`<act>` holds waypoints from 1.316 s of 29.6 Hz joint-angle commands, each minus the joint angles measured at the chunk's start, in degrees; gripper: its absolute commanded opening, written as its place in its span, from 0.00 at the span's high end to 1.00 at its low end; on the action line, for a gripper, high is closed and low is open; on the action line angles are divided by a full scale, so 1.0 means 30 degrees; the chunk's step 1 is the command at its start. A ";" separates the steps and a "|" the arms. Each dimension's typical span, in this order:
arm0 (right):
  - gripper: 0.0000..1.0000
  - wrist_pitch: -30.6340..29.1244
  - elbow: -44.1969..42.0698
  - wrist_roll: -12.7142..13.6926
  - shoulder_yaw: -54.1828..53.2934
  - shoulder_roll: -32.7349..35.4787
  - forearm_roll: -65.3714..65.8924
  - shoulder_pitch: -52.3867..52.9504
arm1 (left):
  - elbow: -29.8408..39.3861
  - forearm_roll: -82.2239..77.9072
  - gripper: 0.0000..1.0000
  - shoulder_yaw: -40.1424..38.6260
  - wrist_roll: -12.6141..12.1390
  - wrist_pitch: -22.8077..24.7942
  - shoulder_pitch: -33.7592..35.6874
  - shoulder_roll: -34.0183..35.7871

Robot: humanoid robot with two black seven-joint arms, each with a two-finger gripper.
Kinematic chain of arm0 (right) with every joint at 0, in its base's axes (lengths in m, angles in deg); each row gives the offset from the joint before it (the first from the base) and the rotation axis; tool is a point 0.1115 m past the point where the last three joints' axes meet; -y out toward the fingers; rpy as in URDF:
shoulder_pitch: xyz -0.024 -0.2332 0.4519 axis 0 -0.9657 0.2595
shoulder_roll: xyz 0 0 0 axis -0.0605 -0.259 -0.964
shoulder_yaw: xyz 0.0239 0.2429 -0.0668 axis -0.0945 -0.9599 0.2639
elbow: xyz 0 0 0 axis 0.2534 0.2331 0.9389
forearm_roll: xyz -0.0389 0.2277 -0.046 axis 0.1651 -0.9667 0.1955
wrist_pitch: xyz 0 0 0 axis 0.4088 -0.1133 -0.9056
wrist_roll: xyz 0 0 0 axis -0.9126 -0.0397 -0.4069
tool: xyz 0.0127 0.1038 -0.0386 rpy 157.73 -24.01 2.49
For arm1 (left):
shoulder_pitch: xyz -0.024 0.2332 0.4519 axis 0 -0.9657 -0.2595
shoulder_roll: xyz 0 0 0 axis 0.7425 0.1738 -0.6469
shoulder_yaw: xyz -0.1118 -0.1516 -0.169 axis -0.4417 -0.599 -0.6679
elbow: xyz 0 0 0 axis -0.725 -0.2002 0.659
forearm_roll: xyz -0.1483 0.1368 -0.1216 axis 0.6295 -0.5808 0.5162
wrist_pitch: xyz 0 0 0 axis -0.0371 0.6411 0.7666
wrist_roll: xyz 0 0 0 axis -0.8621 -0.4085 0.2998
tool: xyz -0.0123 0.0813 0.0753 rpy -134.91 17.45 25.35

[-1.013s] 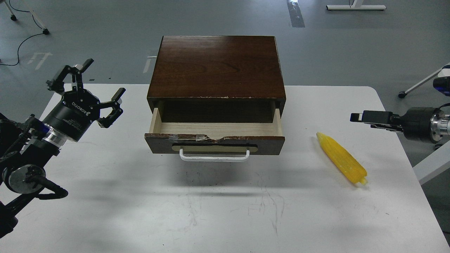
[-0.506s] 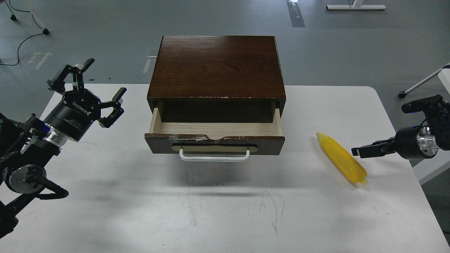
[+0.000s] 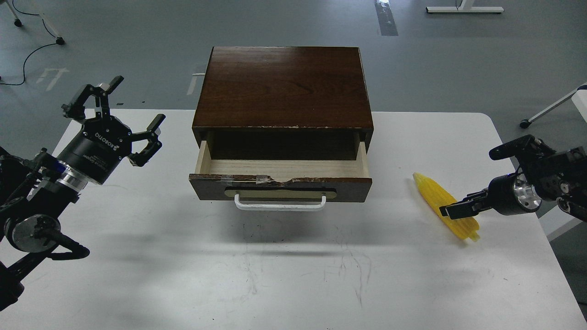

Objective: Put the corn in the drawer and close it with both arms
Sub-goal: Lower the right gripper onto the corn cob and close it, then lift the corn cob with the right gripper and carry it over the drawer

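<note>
The drawer (image 3: 280,170) is pulled partly out of the dark brown box (image 3: 282,87), and its visible pale-wood inside holds nothing. Its chipped front carries a white bar handle (image 3: 279,205). The yellow corn (image 3: 433,192) lies on the white table (image 3: 275,275) right of the drawer, point towards the back. My right gripper (image 3: 451,211) comes in from the right and overlaps the thick end of the corn; it is seen edge-on, so its fingers cannot be told apart. My left gripper (image 3: 117,112) is open and empty, held above the table left of the drawer.
The box stands at the table's back middle. Behind the table is grey floor with a black cable (image 3: 27,55) at the left and a white frame leg (image 3: 548,110) at the right.
My right gripper has dropped from level with the drawer down and leftward onto the corn's thick end. The corn, the drawer and my left arm have stayed still.
</note>
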 commanded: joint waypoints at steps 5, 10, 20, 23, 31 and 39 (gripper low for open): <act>0.51 0.0000 -0.0003 -0.0002 0.0751 -0.0227 -0.0048 -0.0002 | -0.0002 0.0001 0.00 -0.0027 0.0000 0.0000 -0.0002 0.0008; 0.96 0.0000 0.0114 -0.0002 0.0722 -0.0022 -0.0194 0.0291 | -0.0002 0.0001 0.00 -0.0028 0.0000 0.0000 -0.0002 0.0037; 0.99 0.0264 0.1958 -0.0002 0.0604 0.0769 -0.2622 0.6642 | -0.0002 0.0001 0.00 -0.0057 0.0000 0.0000 0.0115 0.0037; 0.99 0.0088 0.2486 -0.0002 0.0780 0.0506 -0.3620 0.9161 | -0.0002 0.0001 0.00 -0.0057 0.0000 0.0000 0.0145 0.0037; 0.98 0.0059 0.4068 -0.0002 0.4088 -0.4612 -0.5057 1.5197 | -0.0002 0.0001 0.00 -0.0057 0.0000 0.0000 0.0145 0.0066; 0.96 0.0467 0.4479 -0.0002 0.5991 -0.9391 -0.4795 1.6755 | 0.0027 0.0001 0.00 -0.0057 0.0000 0.0000 0.0145 0.0330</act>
